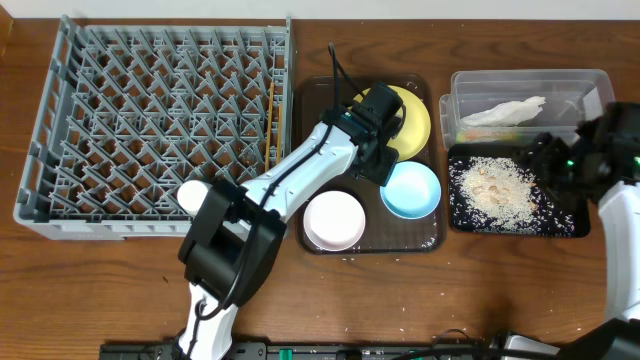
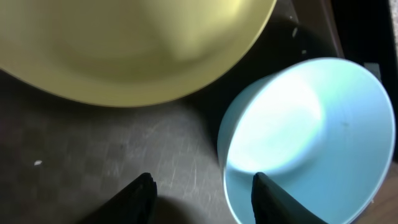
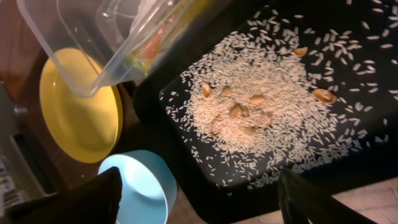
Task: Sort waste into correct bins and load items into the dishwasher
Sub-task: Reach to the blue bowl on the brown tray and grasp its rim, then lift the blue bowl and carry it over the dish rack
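While the left gripper point(image 2: 202, 199) hangs low over the brown serving tray point(image 1: 425, 238), its two fingers stand apart with nothing clamped. One finger is outside the light blue bowl point(image 1: 411, 190) and the other over its inside, so they straddle the bowl's wall.

Three dishes sit on that tray. One yellow plate point(image 1: 418, 120) is at the far right, the one blue bowl is just nearer than it, and one white bowl point(image 1: 334, 220) is at the near left.

Right of the tray are two bins, side by side. The clear tub point(image 1: 590, 85), the farther one, holds one crumpled napkin point(image 1: 505, 112) and a green-and-orange wrapper point(image 1: 470, 130) at its left end. The black tray point(image 1: 565, 225), the nearer one, holds scattered rice point(image 1: 495, 190) with several tan pieces among it.

The right gripper point(image 3: 199, 205) is over the black tray, spread wide and empty.

One grey rack point(image 1: 40, 130) fills the left of the table. Thin wooden chopsticks point(image 1: 270, 120) lie along its right wall, though I cannot tell whether there is one or two.
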{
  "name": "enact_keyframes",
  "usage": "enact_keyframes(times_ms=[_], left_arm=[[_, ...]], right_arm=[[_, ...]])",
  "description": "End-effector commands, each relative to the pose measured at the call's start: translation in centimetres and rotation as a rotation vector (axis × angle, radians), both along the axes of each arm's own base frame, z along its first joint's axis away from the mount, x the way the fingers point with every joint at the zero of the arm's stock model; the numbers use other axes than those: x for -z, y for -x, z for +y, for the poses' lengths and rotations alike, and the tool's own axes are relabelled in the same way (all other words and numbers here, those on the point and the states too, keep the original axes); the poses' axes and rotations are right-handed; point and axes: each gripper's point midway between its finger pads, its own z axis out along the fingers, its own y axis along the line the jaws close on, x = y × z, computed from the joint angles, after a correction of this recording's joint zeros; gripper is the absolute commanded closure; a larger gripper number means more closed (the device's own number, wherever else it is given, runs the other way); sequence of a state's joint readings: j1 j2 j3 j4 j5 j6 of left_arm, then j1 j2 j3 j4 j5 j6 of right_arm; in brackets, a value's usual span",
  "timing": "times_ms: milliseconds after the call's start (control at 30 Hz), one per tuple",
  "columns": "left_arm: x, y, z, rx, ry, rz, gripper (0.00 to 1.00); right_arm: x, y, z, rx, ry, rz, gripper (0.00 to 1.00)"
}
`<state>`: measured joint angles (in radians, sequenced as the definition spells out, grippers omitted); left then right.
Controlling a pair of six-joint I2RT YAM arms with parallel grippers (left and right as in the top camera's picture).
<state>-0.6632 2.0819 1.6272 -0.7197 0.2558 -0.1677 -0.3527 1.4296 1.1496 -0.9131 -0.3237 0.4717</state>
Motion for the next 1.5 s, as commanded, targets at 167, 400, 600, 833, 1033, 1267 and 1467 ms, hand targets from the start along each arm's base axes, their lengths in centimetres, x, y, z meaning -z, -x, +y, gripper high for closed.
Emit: enact_keyframes(times_ms=[167, 400, 600, 833, 1033, 1267, 1467], left_arm=[[3.9, 0.6, -0.3, -0.018, -0.031, 0.077, 0.54], [5.0, 0.4, -1.3, -0.006, -0.006, 0.072, 0.73], [5.0, 0.5, -1.3, -0.004, -0.009, 0.075, 0.92], [3.1, 0.1, -0.7, -0.016, 0.018, 0.073, 0.93], [-5.5, -2.0, 2.0, -0.064, 0.120, -0.050, 0.93], [-14.1, -4.8, 15.7, -0.289, -0.200, -0.358, 0.92], [-18.0, -4.1, 29.2, -0.529, -0.771, -0.498, 0.93]], right_arm=[[-0.2, 0.3, 1.1, -0.039, -0.059, -0.007, 0.01], [-0.2, 0.3, 1.1, -0.039, -0.058, -0.008, 0.01], [-0.2, 0.3, 1.1, -0.039, -0.058, -0.008, 0.01], [-0.2, 0.3, 1.1, -0.039, -0.058, -0.008, 0.01], [-0.2, 0.3, 1.1, -0.039, -0.058, -0.008, 0.01], [-0.2, 0.3, 1.1, -0.039, -0.058, -0.008, 0.01], [-0.2, 0.3, 1.1, -0.039, -0.058, -0.008, 0.01]])
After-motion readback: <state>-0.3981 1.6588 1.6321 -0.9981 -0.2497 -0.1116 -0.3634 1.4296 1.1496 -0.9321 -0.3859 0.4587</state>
